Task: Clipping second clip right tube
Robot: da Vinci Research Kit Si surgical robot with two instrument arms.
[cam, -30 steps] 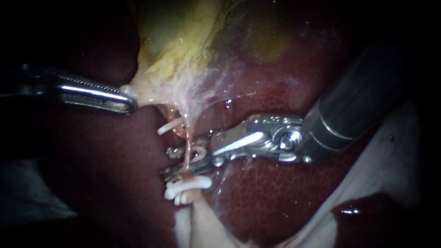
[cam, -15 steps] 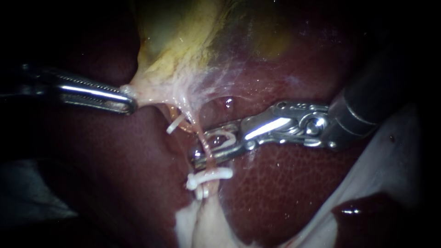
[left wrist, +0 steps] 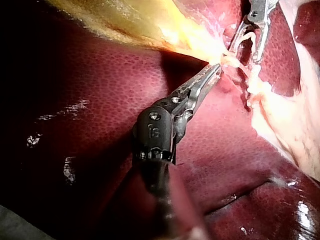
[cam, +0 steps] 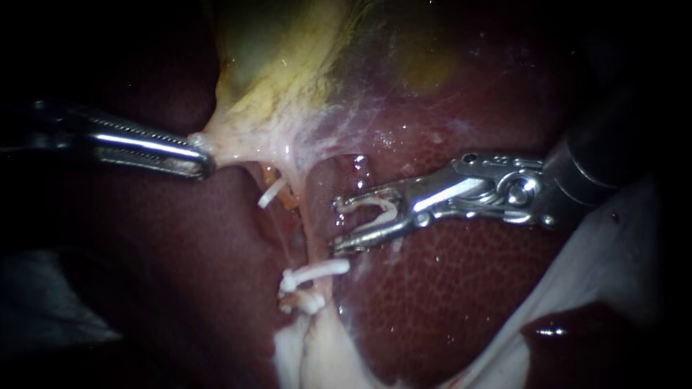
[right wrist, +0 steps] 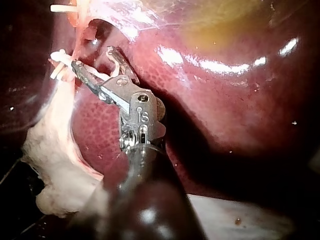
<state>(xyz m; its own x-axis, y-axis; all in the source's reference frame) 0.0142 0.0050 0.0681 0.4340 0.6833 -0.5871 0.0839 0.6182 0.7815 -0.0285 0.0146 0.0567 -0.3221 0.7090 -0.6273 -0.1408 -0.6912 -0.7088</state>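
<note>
Liver (cam: 447, 302), dark red and wet, fills the background. The yellowish gallbladder (cam: 288, 72) lies at the upper end of the right tube (cam: 311, 234).

- Right tube: a thin pale strand running taut from the gallbladder's neck down to pale tissue at its lower end.
- One white clip (cam: 321, 271) already sits closed across the tube near its lower end. More white clip material shows just below it; I cannot tell how many pieces.
- Another small white clip (cam: 272, 193) lies beside the tube on the side away from the right instrument, apparently on a neighbouring strand.
- Left instrument (cam: 200, 155): jaws pressed together on a fold of gallbladder tissue, well off from the tube on that same far side, holding the tube stretched.
- Right instrument (cam: 337, 227): jaws spread, carrying an open loaded clip (cam: 378, 209) seated between them. Its tips are just beside the tube, above the closed clip. The tube is not between the jaws.

Judgement: the step in hand is the approach, with the second clip loaded but not yet placed.

The next move calls for:
- advancing the spread jaws across the tube, one to each side, clear above the closed clip;
- seeing both tips past the tube before squeezing;
- steady traction from the left instrument.
</note>
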